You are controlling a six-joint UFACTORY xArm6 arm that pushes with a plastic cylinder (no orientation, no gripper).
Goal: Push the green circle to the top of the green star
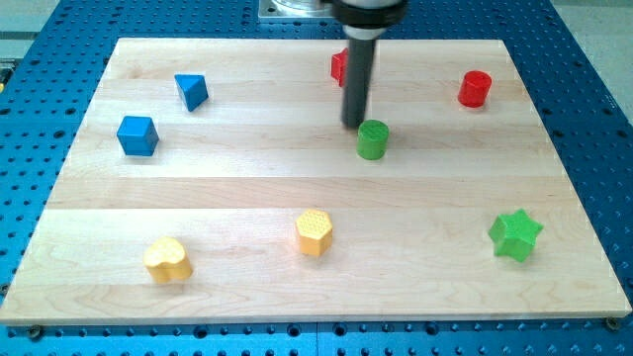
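Note:
The green circle is a short green cylinder standing a little right of the board's centre, in the upper half. The green star lies at the lower right of the board, far from the circle. My tip is the lower end of the dark rod coming down from the view's top. It stands just to the upper left of the green circle, touching it or very nearly so.
A red block is partly hidden behind the rod. A red cylinder stands at the upper right. A blue triangle and a blue cube are at the upper left. A yellow heart and a yellow hexagon are near the bottom.

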